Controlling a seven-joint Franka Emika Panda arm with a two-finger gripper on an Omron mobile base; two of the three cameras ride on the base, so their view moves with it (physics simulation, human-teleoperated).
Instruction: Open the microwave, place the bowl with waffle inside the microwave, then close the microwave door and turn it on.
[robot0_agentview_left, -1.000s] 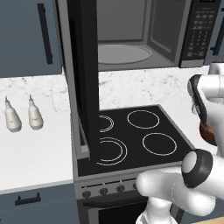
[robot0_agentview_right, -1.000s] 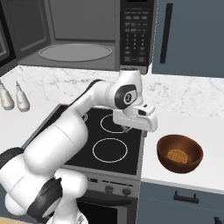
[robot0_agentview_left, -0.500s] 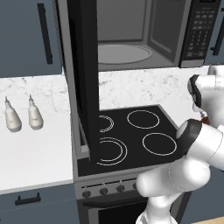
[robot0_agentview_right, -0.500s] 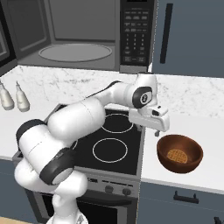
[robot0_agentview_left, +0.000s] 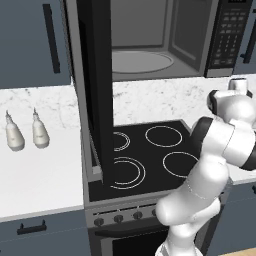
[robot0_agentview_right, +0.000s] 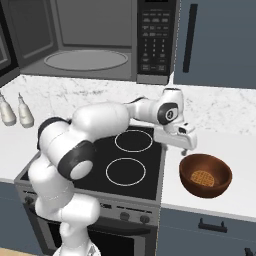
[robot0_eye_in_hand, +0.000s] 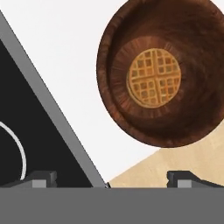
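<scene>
The microwave (robot0_agentview_left: 165, 40) hangs above the stove with its grey inside and round turntable (robot0_agentview_right: 86, 59) exposed. The microwave door (robot0_agentview_left: 97, 90) stands swung fully out to the left. On the right counter rests the reddish-brown bowl (robot0_agentview_right: 220, 172), a round waffle (robot0_agentview_right: 202, 178) lying flat in it. My gripper (robot0_agentview_right: 183, 148) hangs just left of the bowl, over the stove's right edge, pointing down. In the hand view the bowl (robot0_eye_in_hand: 113, 61) and waffle (robot0_eye_in_hand: 154, 78) lie ahead and to the right. The gripper (robot0_eye_in_hand: 111, 179) is open, with nothing between its fingertips (robot0_eye_in_hand: 40, 176).
The black stove top (robot0_agentview_right: 125, 160) with ring burners lies under my arm. Two pale bottles (robot0_agentview_left: 25, 132) stand on the left counter. The keypad column (robot0_agentview_right: 155, 40) is on the microwave's right. The open door juts out over the stove's left side.
My arm has swung right, from above the stove's right burners to the counter edge beside the bowl. The bowl, door and base have not moved.
</scene>
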